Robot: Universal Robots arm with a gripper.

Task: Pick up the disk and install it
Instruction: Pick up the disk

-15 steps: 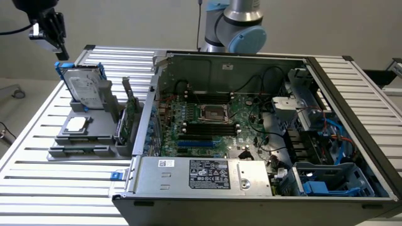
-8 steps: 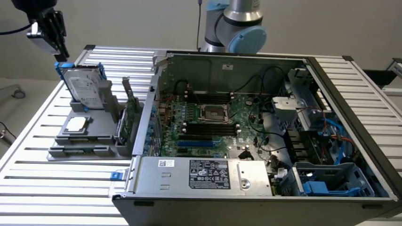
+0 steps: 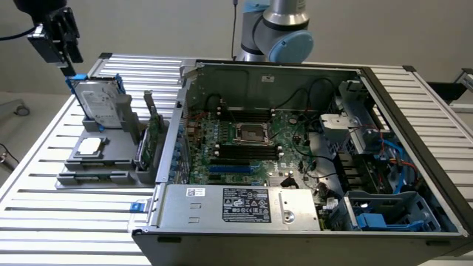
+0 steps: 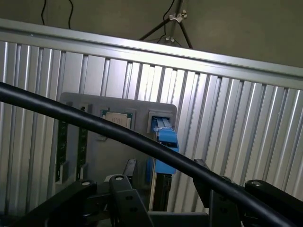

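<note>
We see the disk standing on its edge in the grey holder, at the upper left of the exterior view. We think it is hard, a bit heavy and easy to hurt, so its blue frame looks best to grab. The gripper hangs just above it, pointing down, fingers spread and holding nothing.

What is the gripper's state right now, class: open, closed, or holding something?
Gripper: open, holding nothing; it hangs over the top edge of the disk, which stands upright in the grey holder.
</note>
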